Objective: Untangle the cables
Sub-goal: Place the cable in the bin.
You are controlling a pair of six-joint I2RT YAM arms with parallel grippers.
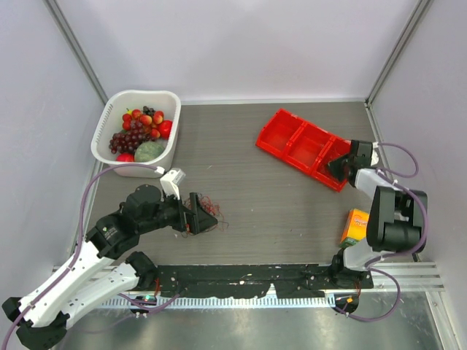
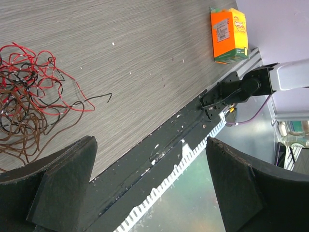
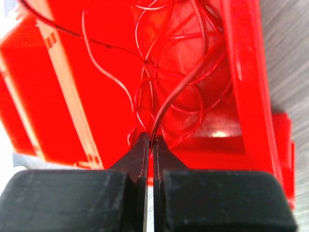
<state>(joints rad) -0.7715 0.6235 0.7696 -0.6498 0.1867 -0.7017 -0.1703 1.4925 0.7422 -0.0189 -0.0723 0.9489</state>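
A tangle of thin red and brown-black cables (image 2: pixel 29 92) lies on the grey table by my left gripper (image 1: pixel 206 217), which is open and empty just beside it; in the left wrist view the tangle is at the far left beyond the left finger (image 2: pixel 58 188). My right gripper (image 3: pixel 151 141) is shut on a thin dark wire (image 3: pixel 169 104) over the end compartment of the red tray (image 1: pixel 305 147). More thin red wires (image 3: pixel 159 67) lie loose in that compartment.
A white basket (image 1: pixel 109 117) of toy fruit stands at the back left. An orange carton (image 1: pixel 355 226) lies at the right front, also in the left wrist view (image 2: pixel 229 34). A black rail (image 1: pixel 248 281) runs along the table's near edge.
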